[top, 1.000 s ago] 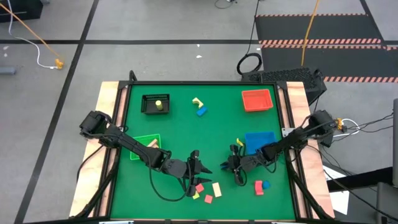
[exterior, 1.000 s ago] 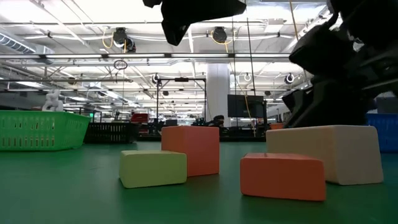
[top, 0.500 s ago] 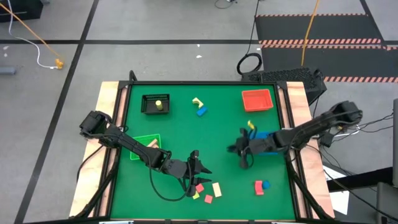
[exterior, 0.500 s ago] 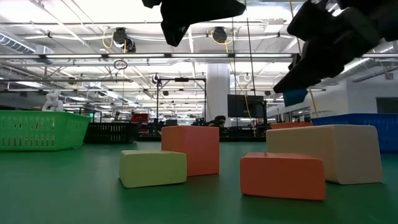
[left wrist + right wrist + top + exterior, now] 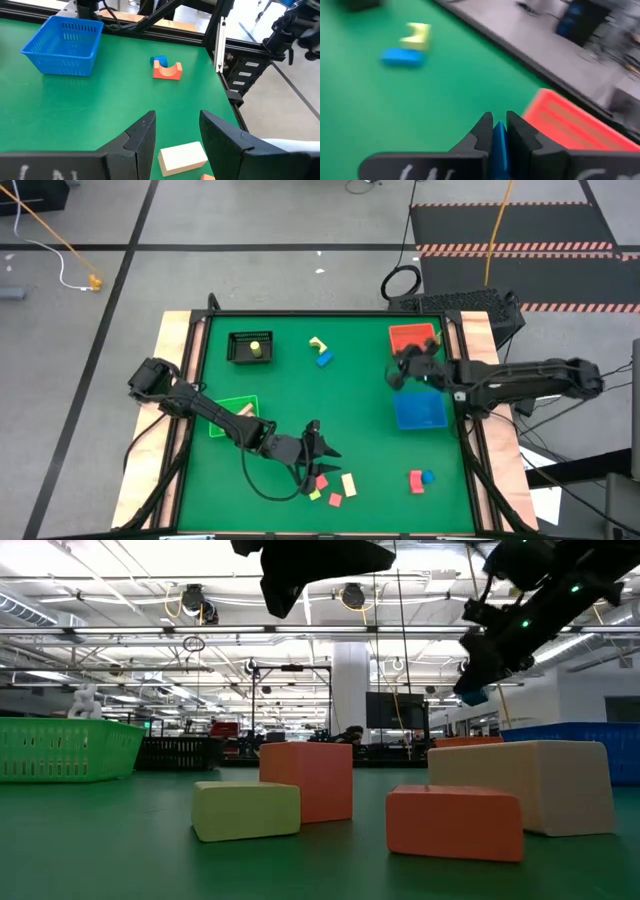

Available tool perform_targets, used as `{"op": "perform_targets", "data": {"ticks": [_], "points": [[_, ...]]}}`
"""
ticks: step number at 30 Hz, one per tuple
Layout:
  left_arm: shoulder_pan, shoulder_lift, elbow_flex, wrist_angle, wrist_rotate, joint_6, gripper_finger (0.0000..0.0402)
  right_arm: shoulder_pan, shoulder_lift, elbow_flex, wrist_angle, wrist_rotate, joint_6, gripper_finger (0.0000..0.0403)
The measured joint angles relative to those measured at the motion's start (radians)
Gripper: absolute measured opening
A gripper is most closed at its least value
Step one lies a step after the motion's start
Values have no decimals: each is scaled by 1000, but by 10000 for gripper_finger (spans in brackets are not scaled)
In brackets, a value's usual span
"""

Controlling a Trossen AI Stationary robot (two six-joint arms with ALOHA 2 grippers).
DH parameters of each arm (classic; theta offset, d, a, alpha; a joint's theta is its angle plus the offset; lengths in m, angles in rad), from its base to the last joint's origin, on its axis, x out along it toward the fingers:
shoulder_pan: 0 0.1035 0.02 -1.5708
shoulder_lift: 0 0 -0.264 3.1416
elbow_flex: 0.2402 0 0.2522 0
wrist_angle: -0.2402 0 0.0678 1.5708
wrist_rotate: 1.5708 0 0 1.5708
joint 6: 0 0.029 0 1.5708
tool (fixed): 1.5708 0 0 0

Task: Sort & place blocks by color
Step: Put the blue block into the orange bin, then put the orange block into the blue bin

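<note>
My right gripper (image 5: 399,376) hangs above the table between the red bin (image 5: 413,340) and the blue bin (image 5: 420,411), shut on a small blue block (image 5: 499,145); the low view shows that block (image 5: 473,696) high off the table. My left gripper (image 5: 318,446) stands open near the front edge, above a cluster of blocks lying flat on the green mat: a cream one (image 5: 182,156), two red ones (image 5: 322,481) (image 5: 335,500) and a yellow one (image 5: 313,495). Nothing is between its fingers (image 5: 144,136). My right gripper pinches the blue block between its two fingers; only a narrow strip of the block (image 5: 499,141) shows in the gap. The fingers come from the table's right side, slanting down. The block is lifted clear of the table.
A black bin (image 5: 236,350) at the far left holds a yellow block (image 5: 255,348). The green bin (image 5: 228,405) at the left holds a cream block. Yellow and blue blocks (image 5: 321,353) lie at the far middle. A red arch (image 5: 167,72) and a blue block (image 5: 159,60) lie near right.
My right gripper has risen from low over the middle of the table and swung toward the far edge, turning as it went, carrying the blue block lifted clear to a spot between the blue and red bins.
</note>
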Motion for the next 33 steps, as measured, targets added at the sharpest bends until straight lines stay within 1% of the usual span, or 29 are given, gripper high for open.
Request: {"op": "perform_targets", "data": {"ticks": [6, 10, 13, 16, 20, 22, 24, 33], "points": [[21, 0, 0, -2, 0, -4, 152, -252, 22, -1, 1, -6, -33, 20], [30, 0, 0, -3, 0, -5, 152, -395, 58, -12, 23, -96, -49, 20], [32, 0, 0, -5, -1, -5, 152, -468, 85, -12, 44, -134, -50, 20], [32, 0, 0, -10, -1, -5, 152, -512, 109, -12, 63, -140, -54, 21], [32, 0, 0, -43, -1, -17, 152, -550, 132, -12, 93, -217, -56, 29], [32, 0, 0, -57, -1, -26, 152, -558, 141, -12, 103, -237, -57, 43], [32, 0, 0, -68, -1, -44, 152, -563, 145, -12, 102, -238, -57, 65], [31, 0, 0, -120, 0, -86, 152, -554, 142, -12, 121, -240, -61, 196]]}}
